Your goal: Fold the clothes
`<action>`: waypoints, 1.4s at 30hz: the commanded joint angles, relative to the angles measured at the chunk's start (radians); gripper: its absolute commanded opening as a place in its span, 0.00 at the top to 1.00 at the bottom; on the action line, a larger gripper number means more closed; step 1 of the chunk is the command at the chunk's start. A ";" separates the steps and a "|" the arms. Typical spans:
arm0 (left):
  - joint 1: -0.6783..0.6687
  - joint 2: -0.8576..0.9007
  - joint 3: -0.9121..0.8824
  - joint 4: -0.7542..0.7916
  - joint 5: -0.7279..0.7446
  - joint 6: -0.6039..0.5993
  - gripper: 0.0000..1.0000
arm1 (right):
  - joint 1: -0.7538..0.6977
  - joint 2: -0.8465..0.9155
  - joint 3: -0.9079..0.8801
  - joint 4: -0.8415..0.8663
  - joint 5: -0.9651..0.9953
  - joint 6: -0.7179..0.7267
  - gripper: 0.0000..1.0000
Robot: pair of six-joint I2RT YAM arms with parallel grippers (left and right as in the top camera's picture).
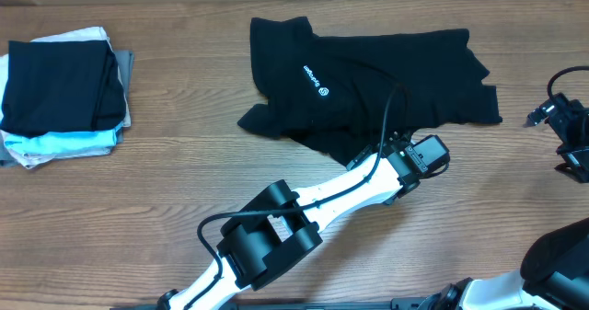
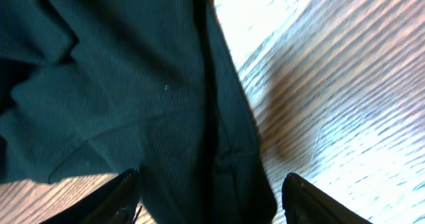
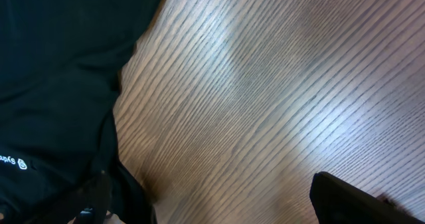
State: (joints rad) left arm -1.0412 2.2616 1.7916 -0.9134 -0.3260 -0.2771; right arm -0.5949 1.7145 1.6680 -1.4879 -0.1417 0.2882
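The wooden worktop point(image 1: 184, 163) is bare but for cloth at two spots. The left gripper point(image 2: 211, 179) is low over the near edge of the shirt point(image 1: 368, 80), jaws well apart and straddling a dark fold that runs between the fingers. Nothing looks pinched yet, so I read it as open and about to grasp. To do this well, it should probably sink until both fingers bracket the hem itself rather than a loose ridge, then close and lift low so the fabric drags flat instead of bunching. The shirt lies rumpled across the far middle of the worktop, logo point(image 1: 317, 82) up and one sleeve poking out toward the right. It likely needs spreading before any fold will sit square. The right gripper point(image 3: 216, 191) hangs just off the shirt's right end, wide open and empty, and could take that end as a counter-hold. The left arm's cable point(image 1: 386, 117) arcs above the cloth and might catch it on a pull. A stack point(image 1: 64, 94) of folded garments sits well apart at far left.
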 commanded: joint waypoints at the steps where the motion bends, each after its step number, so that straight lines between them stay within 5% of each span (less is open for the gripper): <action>1: -0.009 0.008 -0.006 0.018 -0.011 0.008 0.32 | -0.001 -0.019 0.016 0.003 -0.001 0.004 0.00; 19: -0.008 0.006 -0.071 0.043 -0.013 0.008 0.38 | -0.001 -0.019 0.016 0.003 -0.001 0.004 0.00; 23: -0.006 0.006 -0.056 0.041 -0.026 0.013 0.47 | -0.001 -0.019 0.016 0.003 -0.001 0.004 0.00; 29: -0.006 0.006 0.009 -0.004 -0.072 0.013 0.81 | -0.001 -0.019 0.016 0.003 -0.001 0.004 0.00; 42: 0.056 0.007 0.077 -0.023 -0.296 0.012 0.80 | -0.001 -0.019 0.016 0.003 -0.001 0.004 0.00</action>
State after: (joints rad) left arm -1.0267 2.2616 1.8458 -0.9489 -0.5354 -0.2653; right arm -0.5949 1.7145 1.6680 -1.4876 -0.1417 0.2878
